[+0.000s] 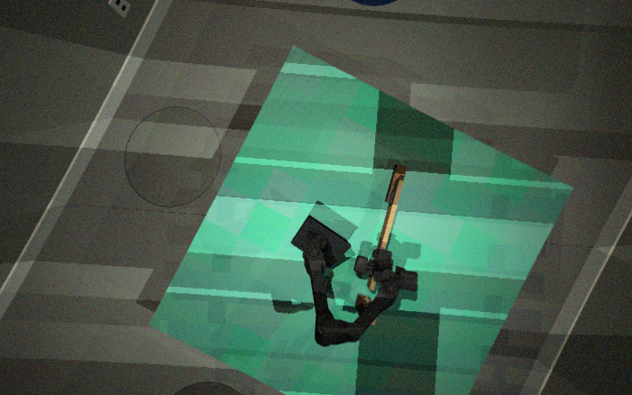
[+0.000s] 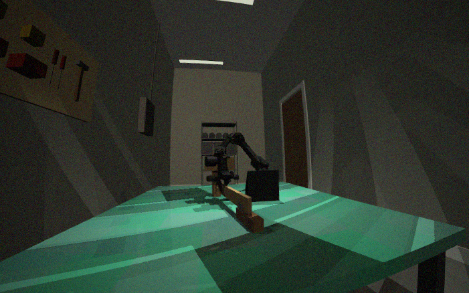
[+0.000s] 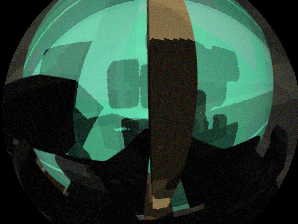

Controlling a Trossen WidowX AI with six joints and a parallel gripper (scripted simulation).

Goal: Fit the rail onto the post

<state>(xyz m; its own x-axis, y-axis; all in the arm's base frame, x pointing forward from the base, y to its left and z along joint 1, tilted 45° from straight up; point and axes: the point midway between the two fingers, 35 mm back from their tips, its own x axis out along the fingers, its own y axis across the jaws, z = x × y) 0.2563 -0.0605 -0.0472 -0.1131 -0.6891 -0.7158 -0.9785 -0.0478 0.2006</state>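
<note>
The gripper [image 1: 376, 267] is closed on the bed rail [image 1: 388, 223], clamped across its width near the end closest to the arm, with the fingers at a narrow setting. In the top view the rail runs as a straight tan bar away from the gripper to the footboard block [image 1: 397, 179], where its far end rests; a short length of rail shows on the near side of the gripper, and the post [image 1: 363, 299] lies just beyond that end, partly covered by the forearm. The top view gives no height information. The exterior view supplies it: the rail [image 2: 239, 197] slopes from the footboard block [image 2: 251, 219] in the foreground down to the gripper [image 2: 222, 180], so the held end is at or near the green table [image 2: 338, 233]; the post [image 2: 216, 188] stands directly below and behind the gripper. The pegs are too small and dark to resolve in either view. The wrist view shows only the rail [image 3: 169, 96] running down the centre of the picture, with dark gripper parts flanking its lower portion; neither the post nor the block can be made out there.
</note>
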